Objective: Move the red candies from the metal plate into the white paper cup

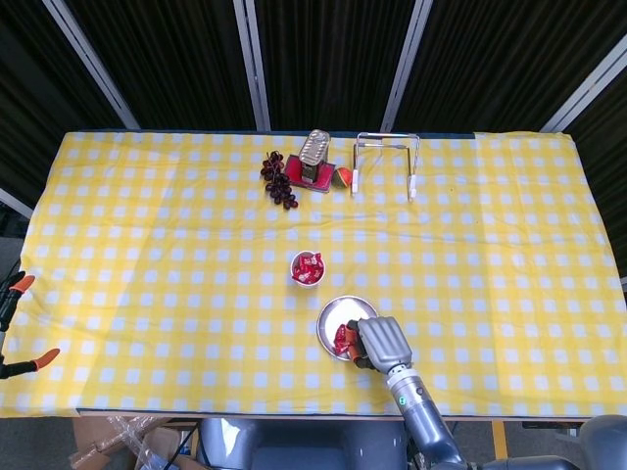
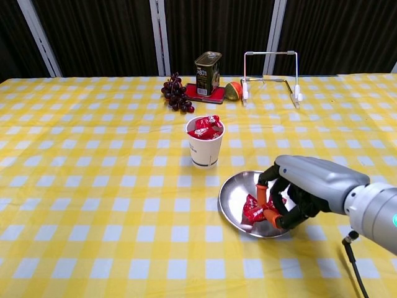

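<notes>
Reaching into the metal plate (image 2: 236, 192), the right hand (image 2: 298, 189) has its fingers curled around red candies (image 2: 253, 208). Candies could slide onto the cloth if the plate tips, I judge. The head view shows the white paper cup (image 1: 308, 269) just beyond.

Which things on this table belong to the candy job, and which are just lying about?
For the job: red candies on the metal plate; white paper cup, already holding some candies; right hand, fingers curled at the plate's candies.

Lying about: grapes, tin can on a red base, wire stand.
</notes>
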### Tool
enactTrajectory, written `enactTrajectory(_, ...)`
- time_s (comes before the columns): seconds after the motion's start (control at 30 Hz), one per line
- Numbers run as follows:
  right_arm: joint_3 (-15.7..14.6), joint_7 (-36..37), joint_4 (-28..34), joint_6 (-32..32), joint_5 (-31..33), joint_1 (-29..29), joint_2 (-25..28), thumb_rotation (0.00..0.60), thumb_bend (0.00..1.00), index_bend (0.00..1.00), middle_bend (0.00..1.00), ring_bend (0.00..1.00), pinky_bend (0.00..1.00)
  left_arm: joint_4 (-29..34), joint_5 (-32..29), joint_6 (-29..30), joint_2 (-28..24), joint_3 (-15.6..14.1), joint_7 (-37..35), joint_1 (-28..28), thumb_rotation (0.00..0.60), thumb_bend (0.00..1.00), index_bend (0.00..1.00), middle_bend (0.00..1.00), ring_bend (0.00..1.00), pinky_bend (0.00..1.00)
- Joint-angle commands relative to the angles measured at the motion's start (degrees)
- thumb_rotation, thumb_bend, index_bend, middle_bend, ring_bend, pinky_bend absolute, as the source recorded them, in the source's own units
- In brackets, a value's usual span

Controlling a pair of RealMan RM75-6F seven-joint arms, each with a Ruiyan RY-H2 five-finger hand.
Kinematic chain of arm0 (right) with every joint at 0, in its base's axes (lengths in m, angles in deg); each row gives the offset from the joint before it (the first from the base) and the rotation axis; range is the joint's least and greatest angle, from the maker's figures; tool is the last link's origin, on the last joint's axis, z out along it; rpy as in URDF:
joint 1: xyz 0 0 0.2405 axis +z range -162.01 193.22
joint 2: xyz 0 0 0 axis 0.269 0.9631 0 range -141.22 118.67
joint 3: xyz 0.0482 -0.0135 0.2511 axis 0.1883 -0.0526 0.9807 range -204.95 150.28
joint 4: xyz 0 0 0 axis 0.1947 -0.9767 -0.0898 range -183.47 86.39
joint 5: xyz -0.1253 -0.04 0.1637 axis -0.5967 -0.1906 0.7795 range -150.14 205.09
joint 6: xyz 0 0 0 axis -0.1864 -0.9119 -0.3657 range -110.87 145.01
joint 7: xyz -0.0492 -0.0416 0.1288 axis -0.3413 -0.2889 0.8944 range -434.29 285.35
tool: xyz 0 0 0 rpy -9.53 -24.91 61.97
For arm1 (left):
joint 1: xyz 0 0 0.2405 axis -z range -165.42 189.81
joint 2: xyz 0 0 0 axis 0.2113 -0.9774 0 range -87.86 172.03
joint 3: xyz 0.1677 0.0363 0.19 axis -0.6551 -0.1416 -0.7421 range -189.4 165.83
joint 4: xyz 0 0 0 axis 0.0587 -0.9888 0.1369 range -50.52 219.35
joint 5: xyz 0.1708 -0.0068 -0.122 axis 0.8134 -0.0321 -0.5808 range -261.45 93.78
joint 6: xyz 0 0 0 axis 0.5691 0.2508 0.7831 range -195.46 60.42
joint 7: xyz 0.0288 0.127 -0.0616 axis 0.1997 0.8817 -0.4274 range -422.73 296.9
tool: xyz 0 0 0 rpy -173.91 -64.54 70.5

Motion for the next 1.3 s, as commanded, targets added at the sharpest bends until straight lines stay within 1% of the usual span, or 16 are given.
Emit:
enactTrajectory(0.03, 1.1, 0.32, 1.18, -0.56, -0.59, 0.1, 0.99, 0.6, 0.51, 0.6, 0.7, 0.88, 0.92, 0.03, -0.05, -0.05, -0.02, -0.01, -0.01, 0.0, 0.6, 0.05, 0.0, 0.0, 0.0, 0.0)
enactTrajectory(0.27, 5.04, 1.06, 3.79, -1.02, -0.65, 1.07, 3.41, 0.6, 0.51, 0.6, 0.7, 0.88, 0.92, 0.19, -0.14, -0.19, -0.08, -0.01, 0.03, 0.02, 0.6, 0.05, 0.0, 0.0, 0.0, 0.0)
enactTrajectory(0.47, 9.9, 0.22, 3.92, -0.37, 0.65, 3.89, 3.91, 0.6, 0.51, 0.6, 0.7, 0.88, 0.92, 0.27, -0.23, -0.44, -0.14, -0.04, 0.12, 0.09, 0.6, 0.05, 0.0, 0.0, 0.0, 0.0)
enactTrajectory(0.57, 12.16, -0.38, 2.5, 0.5, 2.1, 5.78, 3.34, 0.6, 0.51, 0.6, 0.7, 0.88, 0.92, 0.34, -0.39, -0.67, -0.21, -0.04, 0.12, 0.15, 0.6, 0.05, 0.0, 0.0, 0.0, 0.0)
enactTrajectory(0.63, 13.77, -0.68, 0.4, 1.43, 3.51, 7.42, 2.5, 0.6, 0.51, 0.6, 0.7, 0.88, 0.92, 0.37, -0.56, -0.92, -0.27, -0.03, 0.14, 0.22, 0.6, 0.05, 0.0, 0.0, 0.0, 0.0)
enactTrajectory(0.7, 14.72, -0.8, -1.47, 2.18, 4.58, 8.56, 1.81, 0.6, 0.51, 0.6, 0.7, 0.88, 0.92, 0.38, -0.64, -1.12, -0.31, -0.06, 0.19, 0.28, 0.6, 0.05, 0.0, 0.0, 0.0, 0.0)
enactTrajectory(0.77, 16.03, -0.56, -4.55, 3.51, 6.27, 10.19, 0.65, 0.6, 0.51, 0.6, 0.7, 0.88, 0.92, 0.47, -0.8, -1.42, -0.39, -0.06, 0.13, 0.38, 0.6, 0.05, 0.0, 0.0, 0.0, 0.0)
enactTrajectory(1.0, 18.04, 0.93, -12.5, 6.21, 8.66, 13.77, -2.65, 0.6, 0.51, 0.6, 0.7, 0.88, 0.92, 0.84, -1.23, -2.45, -0.79, -0.12, -0.41, 0.69, 0.6, 0.05, 0.0, 0.0, 0.0, 0.0)
enactTrajectory(1.2, 18.59, 2.55, -17.85, 7.8, 9.27, 15.85, -5.1, 0.6, 0.51, 0.6, 0.7, 0.88, 0.92, 1.09, -1.37, -3.1, -1.19, -0.23, -1.15, 0.87, 0.6, 0.05, 0.0, 0.0, 0.0, 0.0)
enactTrajectory(1.3, 18.31, 2.91, -19.65, 8.39, 9.56, 16.47, -5.91, 0.6, 0.51, 0.6, 0.7, 0.88, 0.92, 1.11, -1.33, -3.31, -1.37, -0.3, -1.44, 0.93, 0.6, 0.05, 0.0, 0.0, 0.0, 0.0)
